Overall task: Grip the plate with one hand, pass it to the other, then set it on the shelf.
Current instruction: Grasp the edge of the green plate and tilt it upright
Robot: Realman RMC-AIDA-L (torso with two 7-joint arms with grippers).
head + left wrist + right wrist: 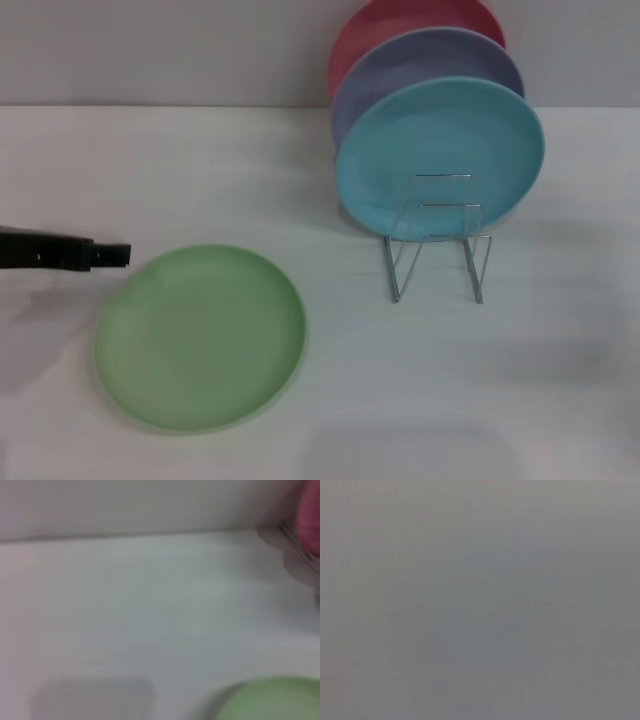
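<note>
The light-green plate (201, 336) lies flat on the white table, left of centre, and its edge also shows in the left wrist view (272, 700). My left gripper (112, 256) comes in from the left edge as a dark bar, its tip just beside the plate's upper-left rim and slightly above the table. The silver wire shelf (438, 240) stands upright to the right of the plate, its front loops free. My right gripper is out of view; the right wrist view shows only plain grey.
Three plates stand on edge in the back of the shelf: turquoise (440, 158) in front, lavender (425, 70) behind it, red (400, 25) at the rear. A wall runs along the table's far edge.
</note>
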